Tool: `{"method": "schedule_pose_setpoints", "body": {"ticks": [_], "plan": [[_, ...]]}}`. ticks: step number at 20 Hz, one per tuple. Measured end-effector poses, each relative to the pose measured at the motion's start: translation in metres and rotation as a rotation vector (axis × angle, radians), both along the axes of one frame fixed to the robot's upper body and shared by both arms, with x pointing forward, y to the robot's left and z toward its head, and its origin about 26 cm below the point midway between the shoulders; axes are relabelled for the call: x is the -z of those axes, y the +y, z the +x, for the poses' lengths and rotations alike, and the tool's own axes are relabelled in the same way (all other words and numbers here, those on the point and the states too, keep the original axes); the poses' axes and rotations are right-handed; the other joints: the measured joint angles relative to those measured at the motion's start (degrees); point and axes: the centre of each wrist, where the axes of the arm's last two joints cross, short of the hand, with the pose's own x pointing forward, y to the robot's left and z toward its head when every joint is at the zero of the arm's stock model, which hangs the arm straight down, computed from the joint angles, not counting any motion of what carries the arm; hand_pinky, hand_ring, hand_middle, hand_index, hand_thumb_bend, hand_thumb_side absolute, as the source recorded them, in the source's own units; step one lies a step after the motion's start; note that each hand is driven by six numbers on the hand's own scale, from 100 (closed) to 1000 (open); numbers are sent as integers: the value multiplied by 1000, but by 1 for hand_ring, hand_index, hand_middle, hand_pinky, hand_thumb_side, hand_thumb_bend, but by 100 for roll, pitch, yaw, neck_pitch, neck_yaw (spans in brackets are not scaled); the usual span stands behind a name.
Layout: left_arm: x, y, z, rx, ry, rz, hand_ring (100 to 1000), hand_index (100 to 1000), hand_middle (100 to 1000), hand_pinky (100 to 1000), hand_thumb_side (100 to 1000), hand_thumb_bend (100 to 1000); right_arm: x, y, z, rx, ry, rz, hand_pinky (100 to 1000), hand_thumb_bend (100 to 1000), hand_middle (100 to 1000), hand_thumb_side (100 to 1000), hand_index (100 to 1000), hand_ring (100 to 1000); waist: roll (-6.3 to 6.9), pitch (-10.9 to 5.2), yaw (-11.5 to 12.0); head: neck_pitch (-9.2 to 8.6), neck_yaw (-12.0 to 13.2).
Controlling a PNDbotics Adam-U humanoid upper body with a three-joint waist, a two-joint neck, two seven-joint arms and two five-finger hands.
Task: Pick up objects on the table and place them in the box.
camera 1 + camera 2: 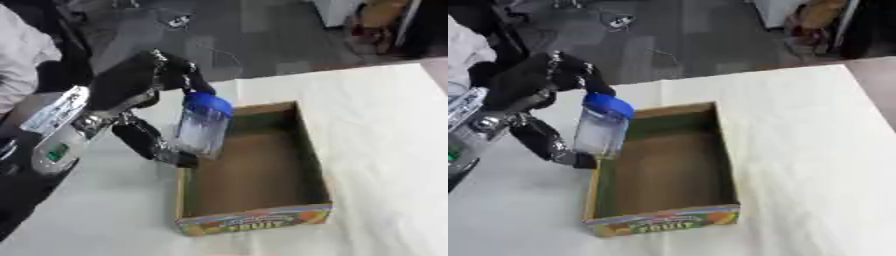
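I am holding the jar [202,126] in the left hand [140,85], whose fingers are curling over the blue lid [208,103] from above while the thumb is pressing low on the clear body; the hand is gripping the jar, not resting on it. The jar is hanging almost upright, tilted slightly, over the left wall of the box [308,150] near its far corner, with its base just above the rim and not yet inside. The box is lying open on the white table [385,125] and I am seeing nothing in it. The right hand is not showing in either view. In my judgement the step in hand is the placing, and it is nearly done. To do it well, I am reckoning that the jar wants carrying rightward until its base is fully clear of the wall, then lowering toward the brown floor before the fingers are opened; letting go from here would risk the base catching the rim and the jar toppling outside or tipping the light cardboard. The thumb is sitting close to the wall, so I am minding that it does not snag. As to writing: the near panel of the box is carrying coloured fruit artwork and the word "FRUIT"; the jar is showing no label I can read.
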Motion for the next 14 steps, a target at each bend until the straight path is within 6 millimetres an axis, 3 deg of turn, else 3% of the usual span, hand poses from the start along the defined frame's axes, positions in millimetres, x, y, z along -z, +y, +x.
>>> {"method": "schedule_pose_setpoints", "body": {"ticks": [1,2,3,4,5,6,14], "plan": [[1,1,1,-12,-3,21,849,900,905,499,969,741,0,0,0,0,0,0,260,100,410,1000,513,306,3,0,-3,-1,0],[1,1,1,-22,-6,41,932,948,968,678,1000,883,0,0,0,0,0,0,260,100,410,1000,513,306,3,0,-6,-8,-1],[2,2,2,-30,-7,58,993,976,1000,827,1000,944,0,0,0,0,-1,0,259,100,410,1000,513,306,3,0,-8,-9,-1],[3,1,2,-35,-8,72,1000,999,1000,932,1000,975,0,0,0,0,-1,1,259,100,410,1000,513,306,3,0,-12,-9,-1],[4,1,3,-41,-7,85,1000,994,1000,908,1000,969,0,0,0,0,-1,1,259,100,410,1000,513,306,4,0,-17,-9,-1],[5,2,4,-48,-5,96,1000,1000,1000,1000,1000,992,-1,0,0,-1,-2,1,259,100,410,1000,513,306,4,0,-18,-9,-1],[8,6,6,-94,12,132,1000,1000,1000,1000,1000,911,-3,1,0,-5,-7,3,259,100,410,1000,513,306,17,9,-18,-9,-2]]}}
